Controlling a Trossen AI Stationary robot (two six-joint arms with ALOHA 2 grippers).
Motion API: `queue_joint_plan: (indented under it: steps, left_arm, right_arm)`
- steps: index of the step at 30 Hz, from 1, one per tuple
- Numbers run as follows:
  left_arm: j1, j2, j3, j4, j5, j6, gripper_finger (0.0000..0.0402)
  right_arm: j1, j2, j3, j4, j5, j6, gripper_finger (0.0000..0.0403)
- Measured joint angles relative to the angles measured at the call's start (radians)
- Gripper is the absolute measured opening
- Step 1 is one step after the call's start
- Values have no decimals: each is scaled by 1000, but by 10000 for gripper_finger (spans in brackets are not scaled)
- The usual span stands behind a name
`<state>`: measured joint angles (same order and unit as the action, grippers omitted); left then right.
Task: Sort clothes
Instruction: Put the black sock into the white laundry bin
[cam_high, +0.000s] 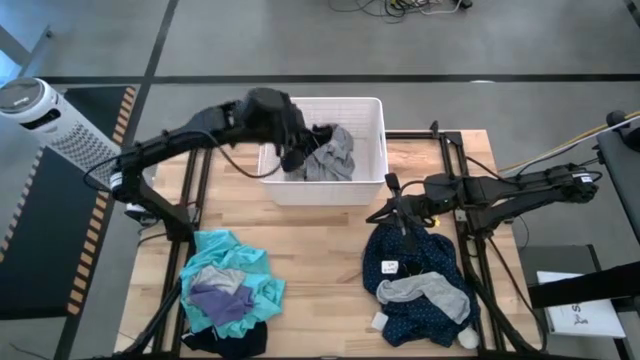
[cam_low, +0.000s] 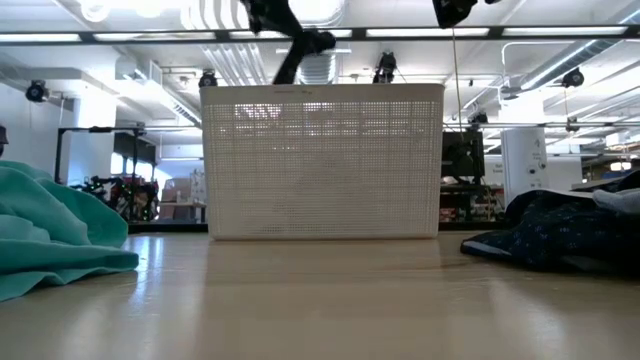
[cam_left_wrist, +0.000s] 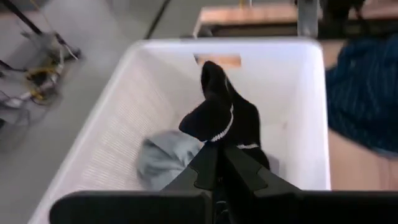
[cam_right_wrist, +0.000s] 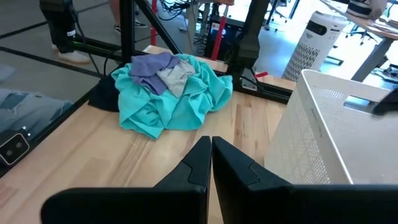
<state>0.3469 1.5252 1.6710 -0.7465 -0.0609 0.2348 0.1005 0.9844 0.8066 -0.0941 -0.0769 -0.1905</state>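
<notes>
Hanging over your white basket at twelve o'clock, the left gripper pinches a black sock; the right gripper is closed, empty.

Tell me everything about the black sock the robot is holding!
The black sock looks soft and knit, with a thin white stripe. It sticks up bunched and folded from the shut fingers of the left gripper, held above the white basket over a grey piece lying inside. Only the gripper touches it.
</notes>
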Motion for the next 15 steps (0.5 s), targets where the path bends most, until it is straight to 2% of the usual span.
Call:
queue_joint_plan:
  steps: [8, 12, 15]
  left_arm:
    - [5, 105, -137, 39, 2, 65, 0]
    - [5, 154, -145, 39, 1, 107, 1]
    - [5, 173, -128, 46, 0, 122, 17]
  right_arm:
    - [0, 0, 0, -2, 0, 37, 0]
    - [0, -2, 0, -2, 0, 50, 0]
    - [0, -3, 11, -25, 1, 89, 0]
